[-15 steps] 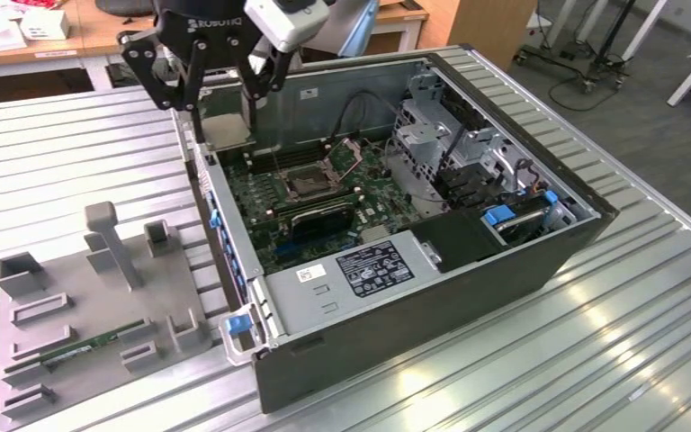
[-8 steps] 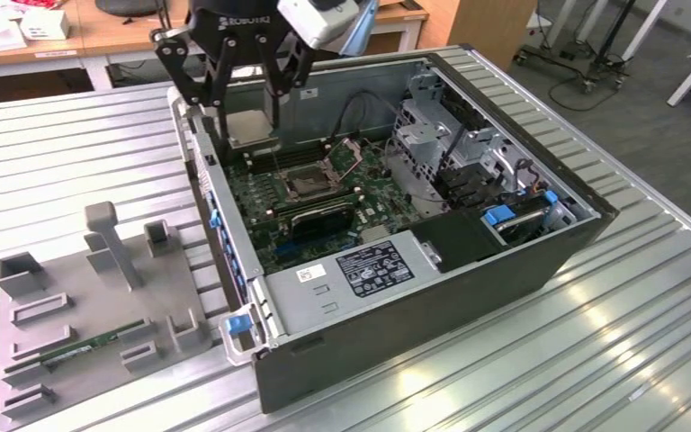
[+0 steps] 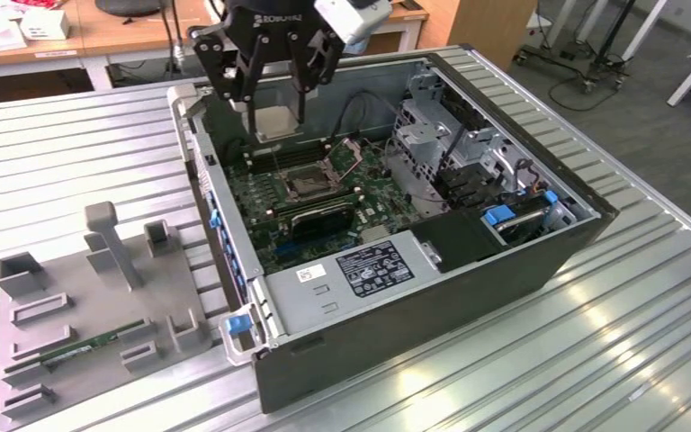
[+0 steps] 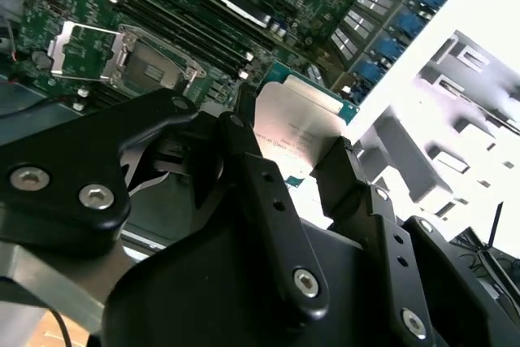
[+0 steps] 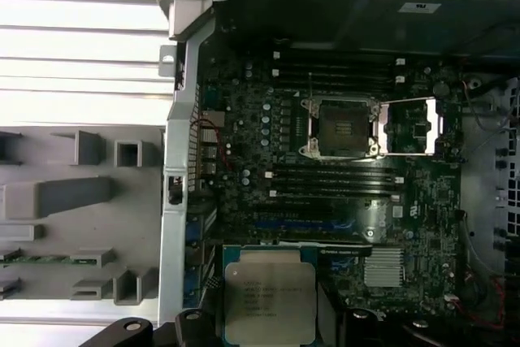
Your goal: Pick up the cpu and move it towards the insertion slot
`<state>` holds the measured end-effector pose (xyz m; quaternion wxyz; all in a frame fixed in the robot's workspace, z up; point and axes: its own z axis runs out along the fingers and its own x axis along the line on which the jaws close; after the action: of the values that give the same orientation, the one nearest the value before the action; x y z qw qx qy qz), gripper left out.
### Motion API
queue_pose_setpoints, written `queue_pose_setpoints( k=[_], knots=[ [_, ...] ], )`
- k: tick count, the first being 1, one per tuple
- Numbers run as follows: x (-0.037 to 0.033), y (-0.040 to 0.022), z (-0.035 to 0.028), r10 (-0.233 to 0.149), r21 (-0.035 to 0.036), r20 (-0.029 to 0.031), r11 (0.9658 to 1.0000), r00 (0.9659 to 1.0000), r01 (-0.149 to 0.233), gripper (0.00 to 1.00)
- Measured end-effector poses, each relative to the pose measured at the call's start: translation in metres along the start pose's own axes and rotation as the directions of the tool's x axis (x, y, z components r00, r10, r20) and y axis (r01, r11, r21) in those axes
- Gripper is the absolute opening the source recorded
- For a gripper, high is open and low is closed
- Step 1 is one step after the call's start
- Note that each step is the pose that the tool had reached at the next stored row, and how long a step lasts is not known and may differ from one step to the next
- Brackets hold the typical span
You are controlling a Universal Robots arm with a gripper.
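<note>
Open PC case (image 3: 538, 261) lies on the slatted table (image 3: 69, 153), with a grey parts holder (image 3: 82, 333) off to one side of the gripper. Nothing sits between it and the board. The gripper (image 3: 276, 115) hangs fingers-down above the motherboard, pinching the cpu (image 3: 276, 123) by its edges; the insertion slot (image 3: 307, 183) lies open just below and ahead.
</note>
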<state>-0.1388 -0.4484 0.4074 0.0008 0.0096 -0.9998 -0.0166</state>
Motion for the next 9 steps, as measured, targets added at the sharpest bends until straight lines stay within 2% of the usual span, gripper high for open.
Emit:
queue_pose_setpoints(
  k=[9],
  knots=[
    [-0.0332, -0.0007, 0.0005, 0.000, 0.0000, 0.0000, 1.0000, 1.0000, 0.000, 0.54]
  ],
)
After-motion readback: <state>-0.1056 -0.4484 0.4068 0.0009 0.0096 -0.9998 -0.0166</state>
